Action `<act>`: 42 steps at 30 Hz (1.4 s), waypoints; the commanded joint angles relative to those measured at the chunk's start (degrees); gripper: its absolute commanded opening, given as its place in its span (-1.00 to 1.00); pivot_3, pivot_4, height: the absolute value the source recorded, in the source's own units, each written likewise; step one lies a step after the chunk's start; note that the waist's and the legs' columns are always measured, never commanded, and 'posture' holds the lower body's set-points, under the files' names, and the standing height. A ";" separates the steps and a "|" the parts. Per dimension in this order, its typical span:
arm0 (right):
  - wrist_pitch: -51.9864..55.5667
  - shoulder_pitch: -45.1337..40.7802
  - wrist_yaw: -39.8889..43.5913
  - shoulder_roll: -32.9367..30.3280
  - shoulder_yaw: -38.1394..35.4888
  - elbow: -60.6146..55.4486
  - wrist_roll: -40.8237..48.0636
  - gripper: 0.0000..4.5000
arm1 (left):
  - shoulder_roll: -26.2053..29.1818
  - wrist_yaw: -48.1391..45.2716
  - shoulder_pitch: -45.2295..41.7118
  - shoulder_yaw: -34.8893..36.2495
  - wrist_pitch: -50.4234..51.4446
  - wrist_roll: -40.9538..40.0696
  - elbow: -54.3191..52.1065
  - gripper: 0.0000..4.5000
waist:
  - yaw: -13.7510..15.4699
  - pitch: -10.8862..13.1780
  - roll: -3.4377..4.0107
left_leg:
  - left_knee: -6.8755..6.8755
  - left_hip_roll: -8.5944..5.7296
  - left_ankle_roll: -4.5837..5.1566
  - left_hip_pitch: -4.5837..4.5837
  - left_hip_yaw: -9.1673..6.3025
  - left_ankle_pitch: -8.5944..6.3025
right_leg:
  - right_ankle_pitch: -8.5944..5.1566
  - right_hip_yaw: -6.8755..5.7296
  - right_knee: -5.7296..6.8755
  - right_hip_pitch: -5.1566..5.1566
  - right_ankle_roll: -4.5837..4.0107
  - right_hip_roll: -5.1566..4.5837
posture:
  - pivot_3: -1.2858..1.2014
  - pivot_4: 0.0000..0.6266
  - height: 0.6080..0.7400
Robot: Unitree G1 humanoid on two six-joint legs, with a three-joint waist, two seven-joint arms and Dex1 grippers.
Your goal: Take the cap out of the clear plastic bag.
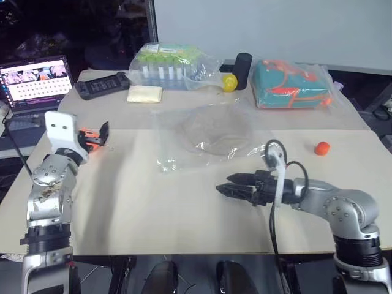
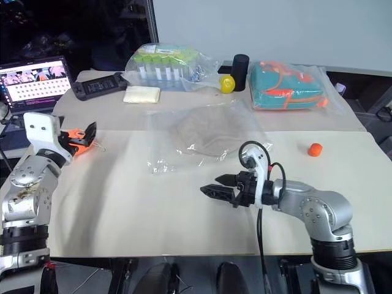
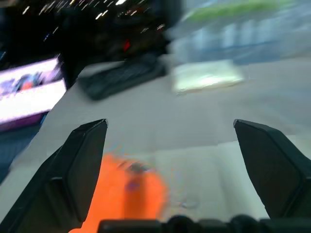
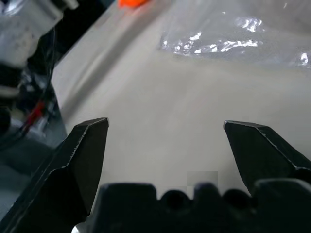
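The beige cap (image 1: 212,130) lies flat inside the clear plastic bag (image 1: 173,157) at the middle of the table. The bag's crinkled edge reaches toward the front left. My left gripper (image 1: 101,136) hovers above the table's left side, well left of the bag. Its fingers (image 3: 82,160) stand wide apart with nothing held between them. My right gripper (image 1: 223,184) is low over the table just in front of the bag, pointing left. It is open and empty, and the bag's glossy edge (image 4: 228,41) lies beyond its fingers (image 4: 85,155).
Along the back stand a laptop (image 1: 37,79), a black controller (image 1: 101,84), a cream packet (image 1: 144,94), a bag of green-topped tubes (image 1: 168,64), a yellow ball (image 1: 229,82), a black cylinder (image 1: 243,70) and a bagged teal-and-orange item (image 1: 291,86). A small orange-red bottle cap (image 1: 322,147) sits at the right.
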 commanded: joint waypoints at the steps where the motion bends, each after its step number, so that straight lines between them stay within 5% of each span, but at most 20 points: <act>1: 8.43 -5.78 -9.84 7.68 -9.71 9.47 3.85 1.00 | 5.52 -9.02 2.60 -6.71 -8.19 5.64 -9.18 0.99 | -0.17 0.00 0.00 | 0.00 -0.01 0.02 0.01 0.03 0.02 | 0.03 0.03 -0.01 -0.01 -0.03 0.02 | 0.03 -0.52 1.00; 5: 10.21 -12.52 -18.76 16.27 -19.23 19.21 3.99 1.00 | 10.24 -17.73 5.44 -9.50 -10.56 4.50 -13.37 0.99 | -0.65 -0.01 0.06 | -0.01 0.03 0.02 0.02 0.16 0.04 | 0.14 0.10 -0.07 -0.07 -0.17 0.30 | 0.03 -0.52 1.00; 13: 2.98 -18.81 -23.84 22.10 -25.35 31.08 2.30 1.00 | 13.58 -24.59 13.79 1.40 15.89 -21.55 -22.44 0.99 | -1.33 0.01 0.14 | -0.04 0.14 0.04 -0.04 0.14 0.03 | 0.09 0.10 -0.08 -0.13 -0.09 0.44 | 0.03 -0.52 1.00; 19: -16.98 -19.59 -28.82 25.43 -27.52 42.56 -4.97 1.00 | 14.26 -21.66 19.20 10.78 26.58 -33.58 -28.31 0.99 | -1.89 -0.01 0.16 | -0.04 0.16 0.03 0.08 0.10 0.04 | 0.08 0.11 -0.08 -0.01 -0.07 0.51 | 0.03 -0.52 1.00; 28: -34.22 -28.00 -20.45 29.99 -27.75 62.08 -3.49 1.00 | 13.63 -15.40 21.48 14.97 30.66 -38.81 -33.14 0.99 | -2.64 -0.04 0.13 | -0.04 0.31 -0.01 1.11 -0.05 0.06 | 0.10 0.26 -0.28 1.01 -0.21 0.87 | 0.03 -0.52 1.00; 31: -36.58 -30.10 -18.11 29.78 -27.77 67.46 -3.64 0.68 | 13.78 -14.14 21.80 15.89 30.91 -39.82 -33.48 1.00 | -2.86 -0.04 0.13 | -0.04 0.71 -0.02 1.15 0.06 0.06 | 0.24 0.41 -0.28 0.91 -0.53 1.27 | 0.03 -0.52 1.00; 42: -32.67 -33.50 -11.23 26.13 -26.98 72.58 -2.90 -0.97 | 14.34 -13.28 19.75 15.84 31.28 -42.79 -30.82 1.00 | -2.78 -0.04 0.13 | -0.19 1.30 -0.18 1.16 0.14 -0.04 | 0.06 0.47 -0.14 0.68 -1.12 1.87 | 0.03 -0.52 1.00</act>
